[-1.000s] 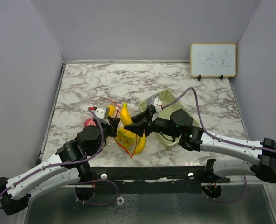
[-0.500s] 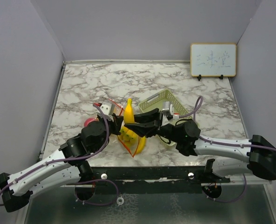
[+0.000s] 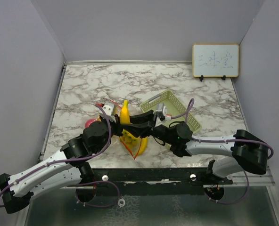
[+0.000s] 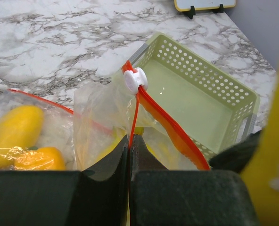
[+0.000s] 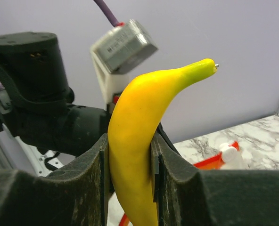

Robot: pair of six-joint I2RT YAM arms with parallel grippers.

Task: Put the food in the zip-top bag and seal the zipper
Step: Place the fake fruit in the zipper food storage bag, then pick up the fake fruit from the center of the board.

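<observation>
The clear zip-top bag (image 3: 130, 141) lies between the arms and holds yellow food (image 3: 140, 147). In the left wrist view, yellow and orange pieces (image 4: 18, 127) show through the bag (image 4: 94, 117). My left gripper (image 4: 130, 141) is shut on the red-orange zipper strip (image 4: 170, 129), just below its white slider (image 4: 135, 80), and holds the mouth up. It also shows in the top view (image 3: 116, 123). My right gripper (image 5: 130, 160) is shut on a yellow banana (image 5: 139, 122). It holds the banana (image 3: 125, 112) upright above the bag's mouth, close to the left gripper.
The pale green tray (image 3: 175, 106) stands just behind my right arm, and looks empty in the left wrist view (image 4: 201, 99). A red round thing (image 3: 89, 123) lies left of the bag. A small whiteboard (image 3: 215, 60) stands at the back right.
My right gripper has carried the banana a little left, closer to the left gripper, and its arm has swung left. The left gripper rose slightly, still holding the zipper.
</observation>
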